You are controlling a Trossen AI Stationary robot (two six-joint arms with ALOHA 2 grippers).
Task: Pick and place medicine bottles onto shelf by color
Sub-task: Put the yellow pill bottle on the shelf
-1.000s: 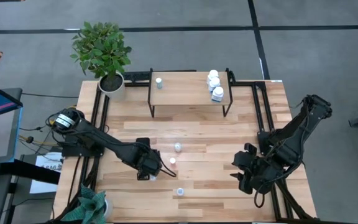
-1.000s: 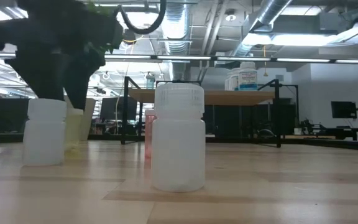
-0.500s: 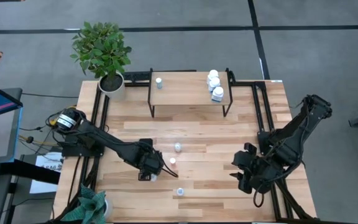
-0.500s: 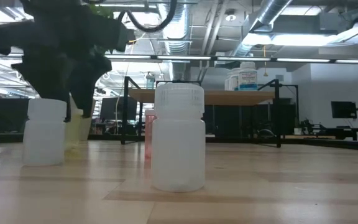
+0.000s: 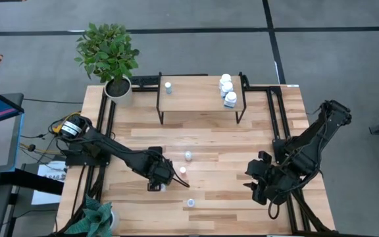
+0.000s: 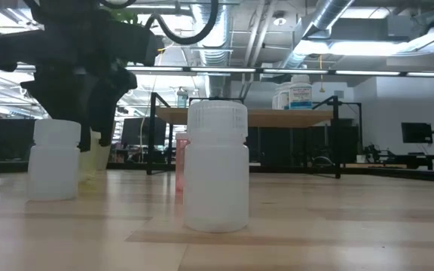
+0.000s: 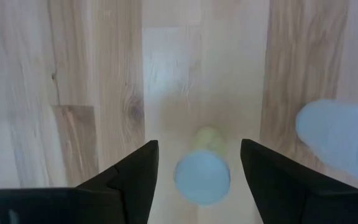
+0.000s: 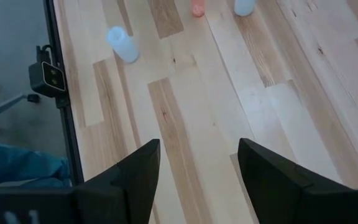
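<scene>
- My left hand (image 7: 194, 165) hangs straight above a thin vial with a light-blue cap and yellowish body (image 7: 202, 174). The fingers are spread wide, one on each side of the vial and clear of it, so I hold nothing yet.
- That vial stands upright on the light wooden counter (image 5: 209, 138), long axis vertical, cap pointing up at my wrist camera. It sits toward the front left of the counter, and a stubby white plastic bottle (image 7: 337, 140) stands just beside it.
- My right hand (image 8: 194, 171) waits over the counter's front right, fingers wide apart and empty.
- Done, as I judge it: the small low shelf with a light wood top and thin black legs (image 5: 199, 99) at the back of the counter already carries a cluster of three white bottles (image 5: 227, 89) at one end and a single small bottle (image 5: 168, 87) near the other end.
- Left: besides my vial, a pale bottle (image 5: 188, 156), a reddish vial (image 5: 183, 170) and a white bottle near the front edge (image 5: 191, 202) stand loose on the counter.
- From the low view, the loose ones I can see all stand upright, including the big near white bottle (image 6: 217, 165).
</scene>
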